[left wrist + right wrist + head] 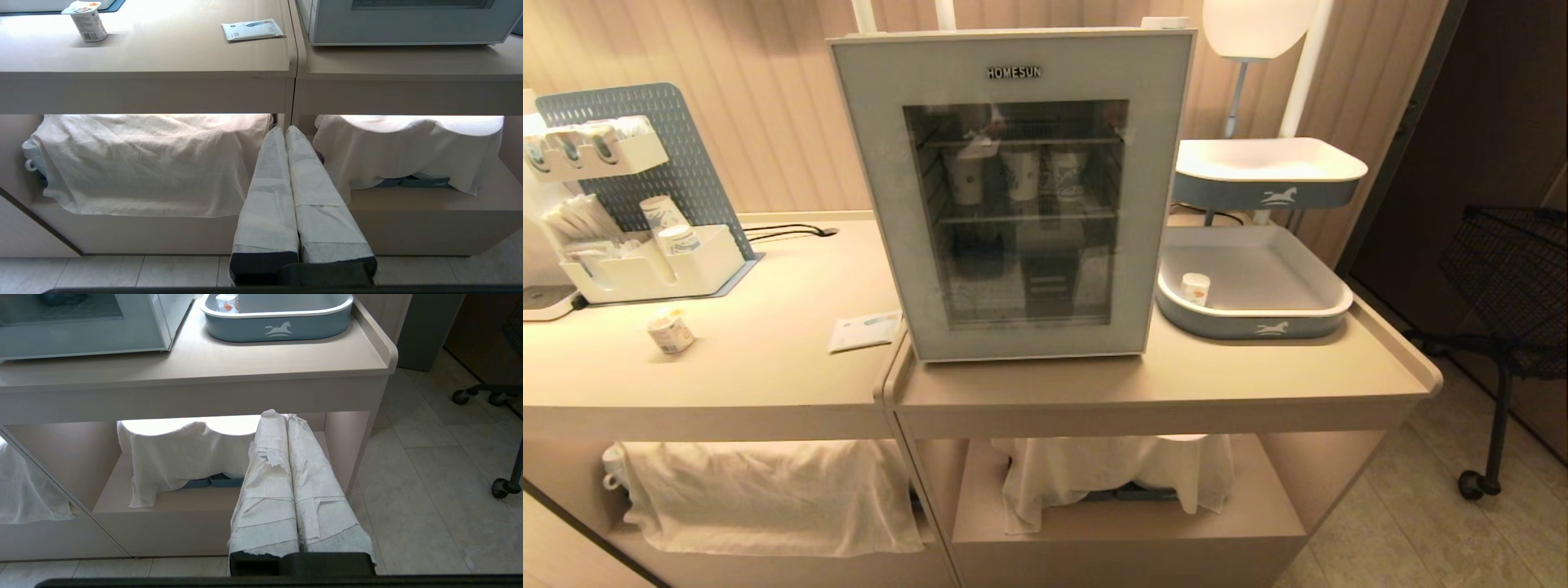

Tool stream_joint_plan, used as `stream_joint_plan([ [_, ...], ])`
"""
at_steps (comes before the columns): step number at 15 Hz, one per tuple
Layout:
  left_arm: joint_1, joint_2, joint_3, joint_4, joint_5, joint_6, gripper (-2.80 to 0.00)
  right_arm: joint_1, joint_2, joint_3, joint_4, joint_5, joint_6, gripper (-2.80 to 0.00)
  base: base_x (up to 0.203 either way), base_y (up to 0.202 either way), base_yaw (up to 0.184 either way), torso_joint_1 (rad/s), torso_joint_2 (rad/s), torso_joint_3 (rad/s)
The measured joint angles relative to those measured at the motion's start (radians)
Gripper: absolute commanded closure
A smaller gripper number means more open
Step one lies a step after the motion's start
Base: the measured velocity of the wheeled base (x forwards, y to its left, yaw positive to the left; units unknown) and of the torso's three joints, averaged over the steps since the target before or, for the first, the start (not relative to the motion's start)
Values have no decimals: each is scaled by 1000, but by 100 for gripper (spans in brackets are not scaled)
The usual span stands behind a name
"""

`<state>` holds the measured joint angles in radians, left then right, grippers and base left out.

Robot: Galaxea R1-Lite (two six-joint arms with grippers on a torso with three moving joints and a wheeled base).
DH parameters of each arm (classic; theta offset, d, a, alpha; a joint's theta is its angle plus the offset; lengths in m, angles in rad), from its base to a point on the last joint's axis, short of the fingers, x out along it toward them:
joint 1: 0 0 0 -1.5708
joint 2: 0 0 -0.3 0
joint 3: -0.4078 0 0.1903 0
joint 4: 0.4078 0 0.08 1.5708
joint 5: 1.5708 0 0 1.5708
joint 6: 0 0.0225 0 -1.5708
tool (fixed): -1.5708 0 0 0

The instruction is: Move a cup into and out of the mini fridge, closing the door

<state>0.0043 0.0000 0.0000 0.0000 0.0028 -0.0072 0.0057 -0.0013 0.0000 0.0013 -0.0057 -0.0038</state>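
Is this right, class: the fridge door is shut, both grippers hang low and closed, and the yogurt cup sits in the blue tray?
Not quite. In the head view one cup stands on the counter left of the mini fridge, another in the tray. The rest holds.

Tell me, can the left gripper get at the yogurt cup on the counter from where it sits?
Probably yes: the cup stands alone on open counter, nothing crowding it. The left gripper is shut and parked below counter height, so it must rise first.

Warm dim head view; lamp (1258,24) glows top right; wrist views bright, under-counter glare.
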Motion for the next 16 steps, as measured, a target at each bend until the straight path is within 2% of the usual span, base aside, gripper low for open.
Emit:
stream_joint_plan([
  [16, 0, 0, 0, 0, 0, 0, 0, 0, 0, 0, 0, 0, 0, 0, 0, 0, 0, 0, 0, 0],
])
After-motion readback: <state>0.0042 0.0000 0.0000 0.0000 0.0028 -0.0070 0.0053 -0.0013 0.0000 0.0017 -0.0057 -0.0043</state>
